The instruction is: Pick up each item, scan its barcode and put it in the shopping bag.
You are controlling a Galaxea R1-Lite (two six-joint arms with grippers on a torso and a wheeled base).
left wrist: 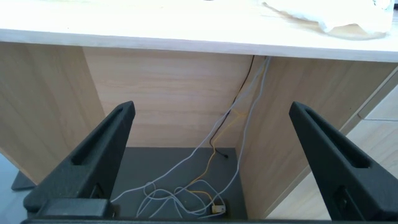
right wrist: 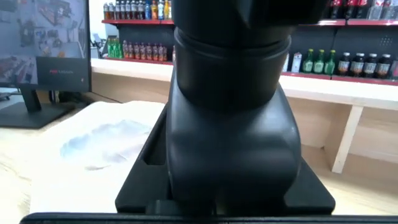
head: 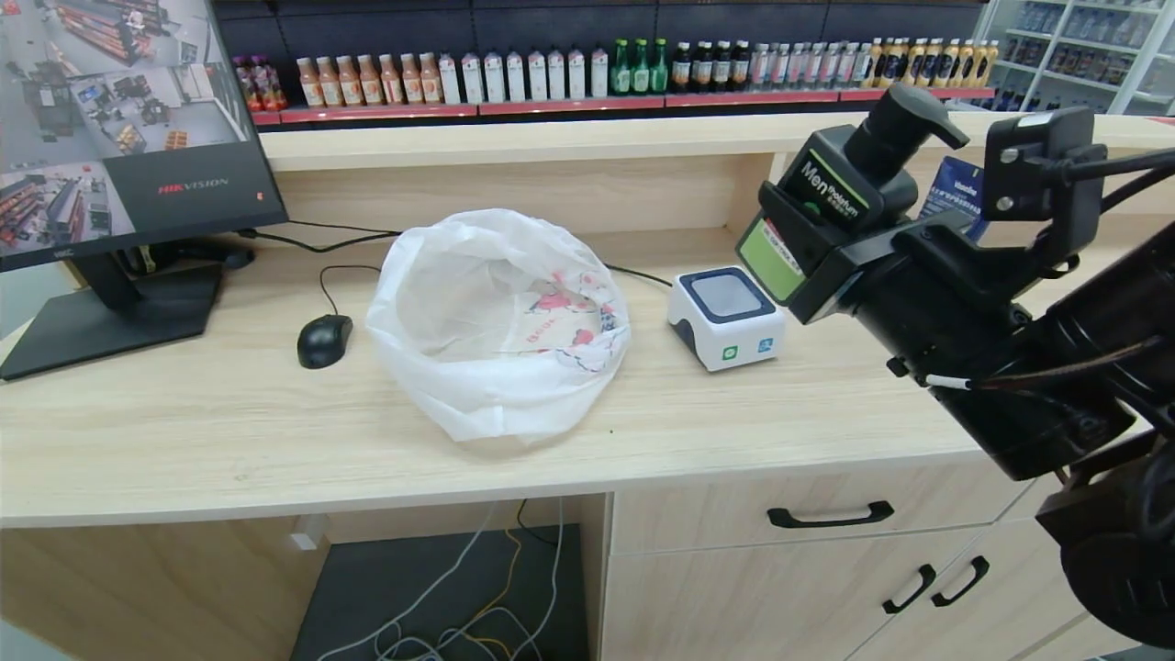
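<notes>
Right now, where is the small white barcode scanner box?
In the head view, the small white barcode scanner box sits on the pale wooden counter, right of the white plastic shopping bag and left of the black pump bottle.

The jaws of the right gripper (head: pixel 812 243) hid much of the black pump bottle (head: pixel 831 197); its barcode could not be told. The right arm (head: pixel 1010 367) half covered a blue packet (head: pixel 955 188) by the far right edge of the worktop (head: pixel 229 431).

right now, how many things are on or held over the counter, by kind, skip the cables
monitor: 1
mouse: 1
shopping bag: 1
scanner: 1
pump bottle, held in the right gripper: 1
blue pack, partly hidden behind the arm: 1
total: 6
</notes>
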